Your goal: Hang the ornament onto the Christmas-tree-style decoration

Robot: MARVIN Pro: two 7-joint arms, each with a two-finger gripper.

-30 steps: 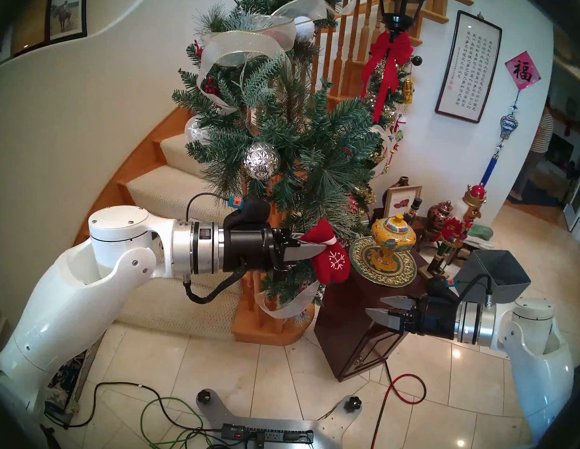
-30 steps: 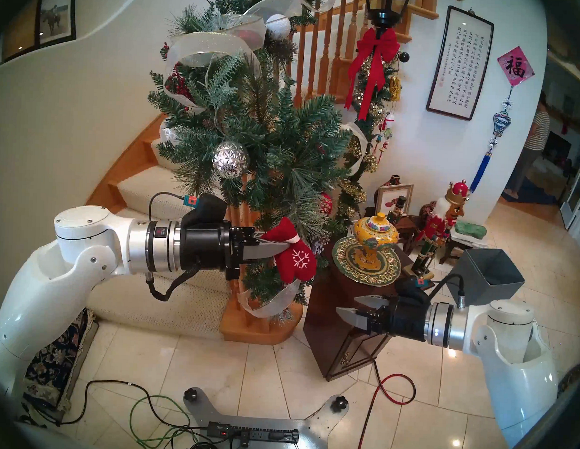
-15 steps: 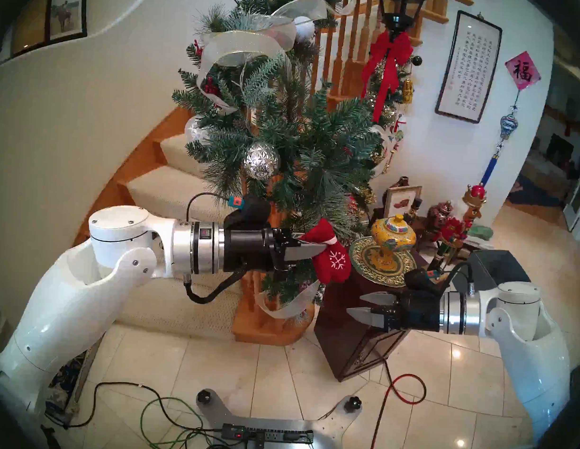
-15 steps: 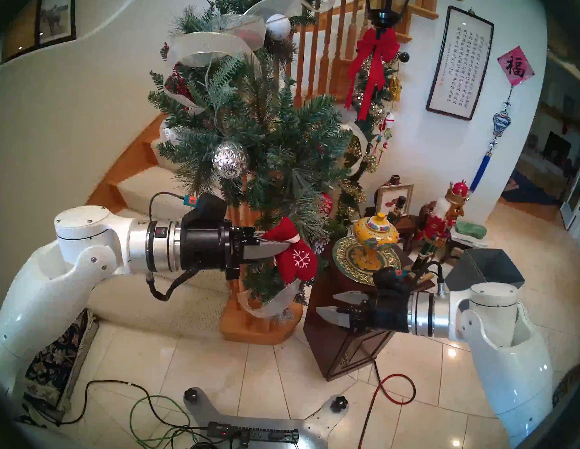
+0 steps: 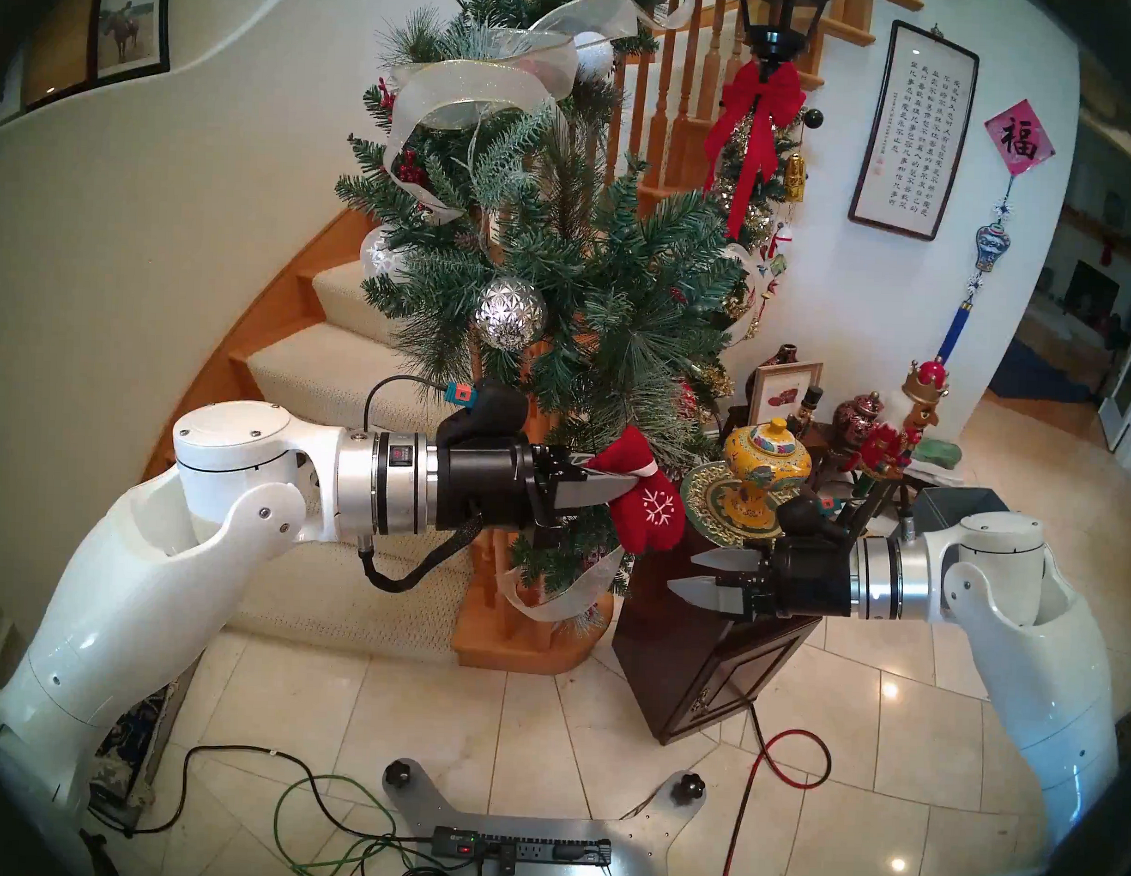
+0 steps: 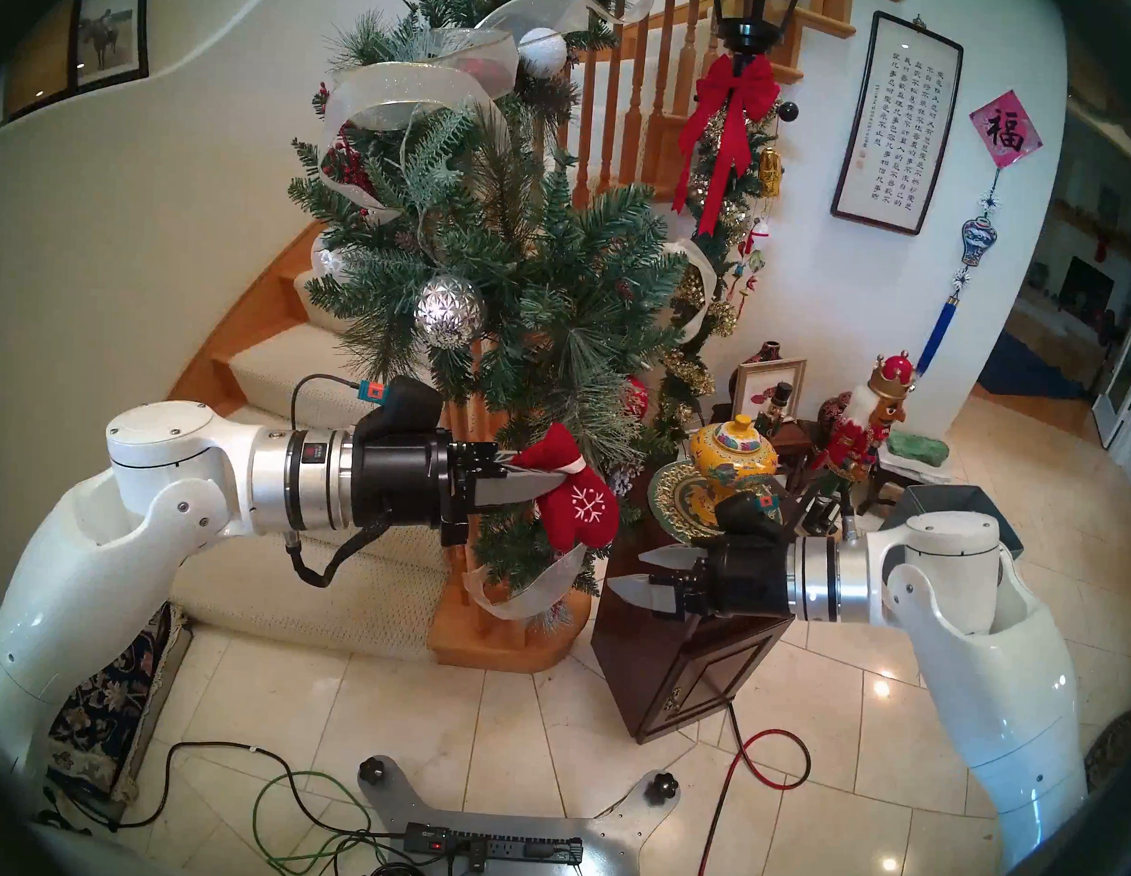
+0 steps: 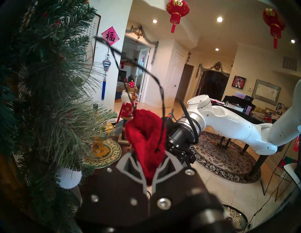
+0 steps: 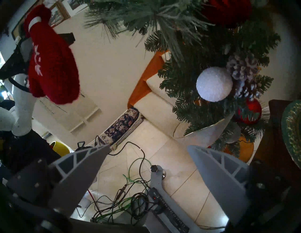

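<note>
The left gripper (image 5: pixel 615 490) reaches in level from the left, its fingers clamped on the cuff of the red mitten ornament (image 5: pixel 651 513) — the mitten's body hangs below the fingertips, white snowflake facing outward. A thin black hanging loop (image 7: pixel 143 70) rises free above the cuff in the left wrist view. The mitten sits just beside the lower fronds of the green pine garland (image 5: pixel 556 267) (wrapped with silver ribbon), below and right of the faceted silver ball (image 5: pixel 511 313). The right gripper (image 5: pixel 689 573) hovers lower, right of the mitten and apart from it — its two fingers spread wide, nothing between them, in front of the dark wooden stand (image 5: pixel 702 676).
</note>
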